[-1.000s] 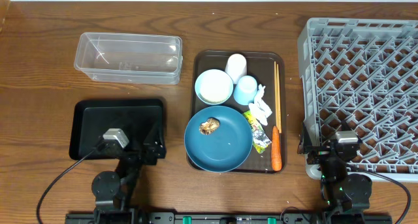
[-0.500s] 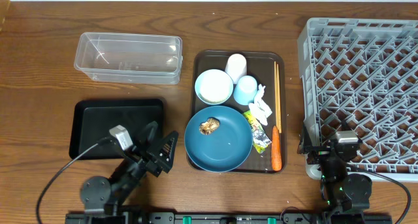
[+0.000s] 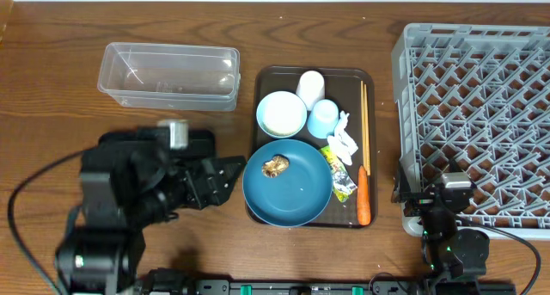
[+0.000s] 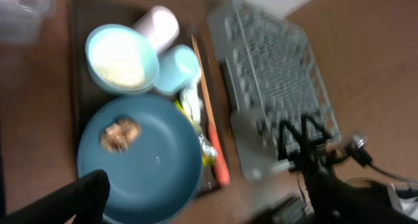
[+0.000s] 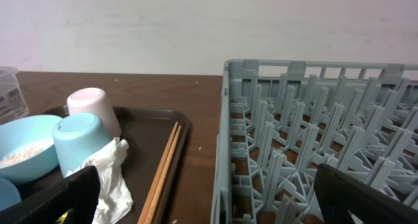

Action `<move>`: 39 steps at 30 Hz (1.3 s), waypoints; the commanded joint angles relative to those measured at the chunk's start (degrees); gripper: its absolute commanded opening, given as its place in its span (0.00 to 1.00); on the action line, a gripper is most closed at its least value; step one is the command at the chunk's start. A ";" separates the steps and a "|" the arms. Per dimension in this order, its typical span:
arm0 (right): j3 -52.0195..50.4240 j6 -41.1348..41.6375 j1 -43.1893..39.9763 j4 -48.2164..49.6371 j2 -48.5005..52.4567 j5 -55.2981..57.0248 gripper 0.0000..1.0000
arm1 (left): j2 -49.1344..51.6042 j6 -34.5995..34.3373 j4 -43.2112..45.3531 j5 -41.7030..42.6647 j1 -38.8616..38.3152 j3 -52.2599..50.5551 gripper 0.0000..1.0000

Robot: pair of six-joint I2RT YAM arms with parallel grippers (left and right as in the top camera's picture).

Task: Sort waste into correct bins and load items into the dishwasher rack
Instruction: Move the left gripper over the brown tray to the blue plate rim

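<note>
L gripper (image 3: 230,176), fingers spread, is hovering just left of the dark-blue plate (image 3: 296,190). R gripper (image 5: 206,178), also spread, is sitting beside the rack (image 3: 481,97). Prob. going for the brown lump (image 3: 276,165) lying on the plate: should be coming in low, pinching w/o shoving the plate. Bowl (image 3: 281,113) is holding rice. Clear tub (image 3: 168,71) & rack are looking empty.

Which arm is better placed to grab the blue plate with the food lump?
Probably left. The left gripper, open, sits just beside the plate; the right gripper is by the rack, beyond the tray.
</note>
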 commanded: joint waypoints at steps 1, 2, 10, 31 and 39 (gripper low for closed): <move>-0.07 0.81 0.52 -0.24 -0.11 -0.04 0.99 | 5.35 6.19 -5.07 -4.87 -5.38 6.08 0.98; -0.07 0.81 0.52 -0.24 -0.11 -0.04 0.99 | 6.71 6.21 -6.40 -7.30 -7.82 7.15 0.98; -0.07 0.81 0.52 -0.24 -0.11 -0.04 0.99 | 12.90 5.88 -7.56 -27.78 -27.12 8.00 0.98; -0.07 0.81 0.52 -0.24 -0.09 -0.04 0.99 | 36.22 -3.32 -2.40 -30.77 -43.63 7.72 0.98; -0.07 0.81 0.52 -0.24 -0.09 -0.04 0.99 | 42.82 -8.33 -0.61 -32.41 -46.07 7.72 0.98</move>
